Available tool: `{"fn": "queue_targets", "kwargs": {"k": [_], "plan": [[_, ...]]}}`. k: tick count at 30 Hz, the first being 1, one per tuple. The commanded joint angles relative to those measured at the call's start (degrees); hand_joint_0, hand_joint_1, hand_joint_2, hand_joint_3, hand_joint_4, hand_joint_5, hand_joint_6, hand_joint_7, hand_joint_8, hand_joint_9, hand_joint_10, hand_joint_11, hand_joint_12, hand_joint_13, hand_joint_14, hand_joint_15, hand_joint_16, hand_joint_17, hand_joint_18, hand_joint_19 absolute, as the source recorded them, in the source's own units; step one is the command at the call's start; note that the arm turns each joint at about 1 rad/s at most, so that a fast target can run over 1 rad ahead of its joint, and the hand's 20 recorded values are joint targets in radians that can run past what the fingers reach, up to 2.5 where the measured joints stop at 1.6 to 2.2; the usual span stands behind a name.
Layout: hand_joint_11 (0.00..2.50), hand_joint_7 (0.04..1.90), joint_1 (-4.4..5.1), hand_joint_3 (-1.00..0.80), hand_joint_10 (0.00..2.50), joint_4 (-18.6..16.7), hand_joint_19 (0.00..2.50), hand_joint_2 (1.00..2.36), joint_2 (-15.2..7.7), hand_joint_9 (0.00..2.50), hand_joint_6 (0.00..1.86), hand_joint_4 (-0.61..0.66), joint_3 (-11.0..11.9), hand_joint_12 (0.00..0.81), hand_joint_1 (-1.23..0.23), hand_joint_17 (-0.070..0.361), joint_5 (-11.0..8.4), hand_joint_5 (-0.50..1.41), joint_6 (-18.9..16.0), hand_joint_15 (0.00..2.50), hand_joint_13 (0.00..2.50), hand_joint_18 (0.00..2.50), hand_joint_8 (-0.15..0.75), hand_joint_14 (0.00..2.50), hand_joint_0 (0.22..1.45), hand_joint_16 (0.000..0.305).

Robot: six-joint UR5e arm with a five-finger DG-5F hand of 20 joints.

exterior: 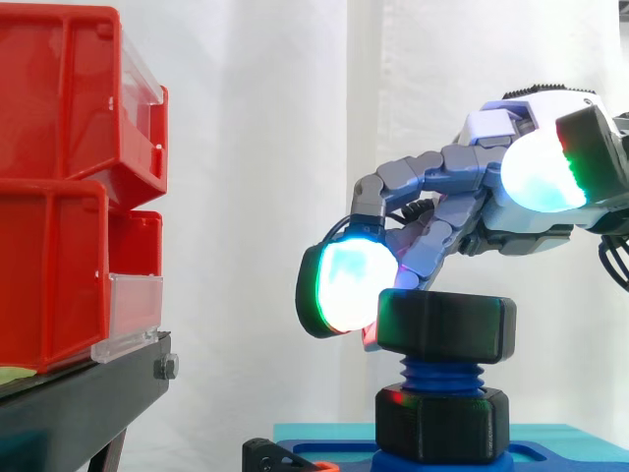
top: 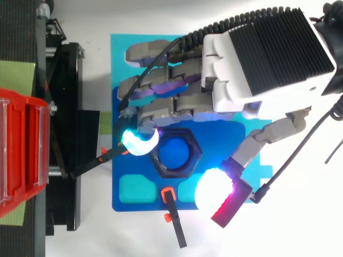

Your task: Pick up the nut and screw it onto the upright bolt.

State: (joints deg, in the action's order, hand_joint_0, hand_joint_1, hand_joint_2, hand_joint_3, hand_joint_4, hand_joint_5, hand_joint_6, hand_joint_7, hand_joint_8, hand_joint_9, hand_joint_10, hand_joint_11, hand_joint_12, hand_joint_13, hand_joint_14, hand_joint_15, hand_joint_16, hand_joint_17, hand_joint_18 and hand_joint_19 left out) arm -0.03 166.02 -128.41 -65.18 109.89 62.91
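Thumb: its pad [exterior: 541, 182] is nearest the side camera, raised above the nut and off it
Nut: the nut [exterior: 447, 323] sits level on top of the bolt [exterior: 442, 376], with bare thread showing between it and the black collar [exterior: 442, 423] below
Fingertip: one glowing pad [exterior: 344, 275] rests against the nut's side, at a corner in the top view
Hand: the hand [top: 257, 59] reaches in over the board [top: 119, 64] with fingers curled but clasping nothing; the other fingers lie beyond the nut, away from it
Stage: probably turning the nut down by nudges, though whether its thread has caught is hidden
Risk, slip: a lone pad on a corner may skid off the flat, since no thumb backs the push
Risk, tilt: sideways force on a nut held by few threads could cock it and cross-thread it, or knock it off
Far: bins [exterior: 59, 197] to the side, curtain [exterior: 265, 147] behind
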Motion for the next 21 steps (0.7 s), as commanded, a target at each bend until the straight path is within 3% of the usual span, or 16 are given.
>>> {"fn": "queue_targets", "kwargs": {"k": [1,8,21], "plan": [[0.0,1.36,-0.05,-0.5,0.0,-0.1,0.0,1.0,0.0,0.9,0.5,0.2,0.0,0.274,-0.33,0.058,0.06,-0.04,0.0,0.0,0.42,0.02,0.299,0.0,0.49,0.026],[0.0,1.47,-0.23,-0.5,0.0,-0.2,0.0,1.0,0.0,1.06,0.5,0.18,0.1,0.254,-0.32,0.05,0.15,0.0,0.1,0.0,0.54,0.13,0.294,0.0,0.5,0.022],[0.03,1.5,-0.76,-0.5,0.0,0.0,0.0,1.0,0.0,1.39,0.5,0.12,0.0,0.217,-0.33,0.036,0.15,0.07,0.1,0.0,0.81,0.37,0.267,0.0,0.51,0.016]]}}
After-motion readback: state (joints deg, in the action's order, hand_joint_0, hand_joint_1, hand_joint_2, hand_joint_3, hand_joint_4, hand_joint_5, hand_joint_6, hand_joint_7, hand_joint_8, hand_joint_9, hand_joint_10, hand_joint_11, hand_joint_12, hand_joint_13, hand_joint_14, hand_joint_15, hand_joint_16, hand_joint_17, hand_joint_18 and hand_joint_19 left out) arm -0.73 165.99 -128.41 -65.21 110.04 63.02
